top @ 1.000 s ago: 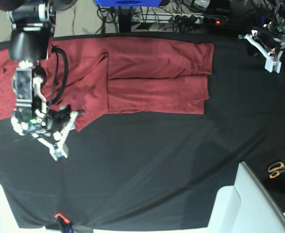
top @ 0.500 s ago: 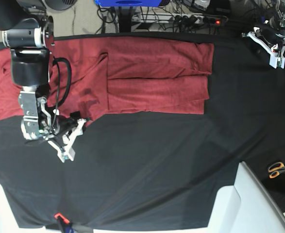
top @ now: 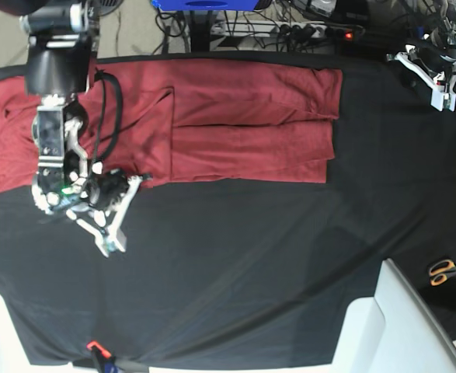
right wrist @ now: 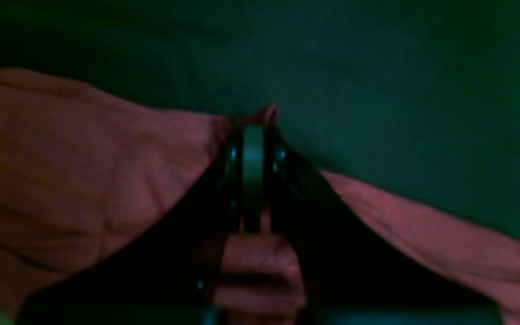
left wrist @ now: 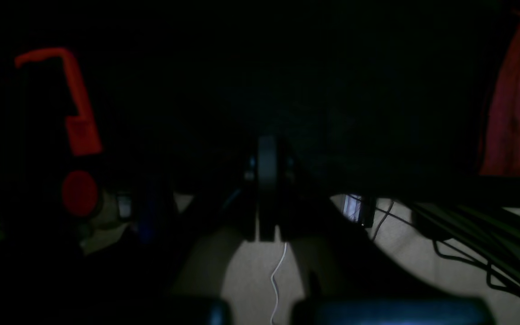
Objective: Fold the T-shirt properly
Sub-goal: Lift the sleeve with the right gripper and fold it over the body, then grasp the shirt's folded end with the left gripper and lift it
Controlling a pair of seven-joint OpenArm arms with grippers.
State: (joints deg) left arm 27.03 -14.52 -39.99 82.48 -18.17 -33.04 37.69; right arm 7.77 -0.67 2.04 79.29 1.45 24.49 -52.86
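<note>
Base view: the T-shirt (top: 212,124) lies spread along the far edge of the tabletop, its brick-red cloth reaching from the far left corner to past the middle, with folded panels toward the right. The black cloth (top: 274,272) covers the rest of the tabletop. My right gripper (top: 130,186) sits at the shirt's near hem, toward the left edge; in the right wrist view its jaws are pressed together, pinching a small peak of the T-shirt (right wrist: 106,180) hem just above the fingertips. My left gripper (top: 437,89) hangs at the far right corner, well apart from the shirt; its jaws are pressed together on nothing. Orange-handled scissors (top: 445,270) lie near the right edge. I find no legible brand, label or writing on the shirt or elsewhere.
</note>
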